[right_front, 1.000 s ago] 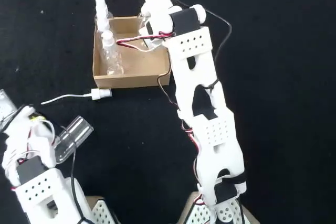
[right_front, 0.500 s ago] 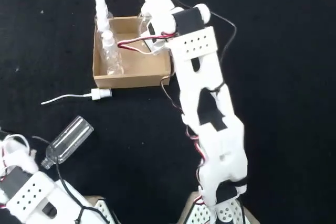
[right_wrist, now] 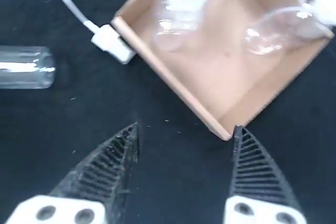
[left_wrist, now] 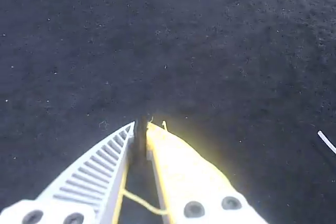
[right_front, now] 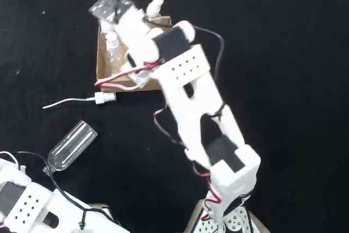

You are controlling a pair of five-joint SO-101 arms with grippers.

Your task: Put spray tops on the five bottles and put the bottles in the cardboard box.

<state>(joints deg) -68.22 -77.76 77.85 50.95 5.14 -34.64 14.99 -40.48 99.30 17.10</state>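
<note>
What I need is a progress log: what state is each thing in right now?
Cardboard box: open, holding bottles.
Capped bottle: upright in box.
Corner bottle: capped, in box.
Loose bottle: on its side on table, uncapped.
Spray top: loose on table, beside box.
Left gripper: shut, empty.
Right gripper: open, empty.

Even light leaves faint shadows on the matte black table (right_front: 294,80).

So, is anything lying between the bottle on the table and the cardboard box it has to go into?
Yes. The loose spray top lies on the black cloth between the bottle and the near wall of the cardboard box, with its tube trailing sideways. The right gripper, fingers open, also hangs above the box.
</note>
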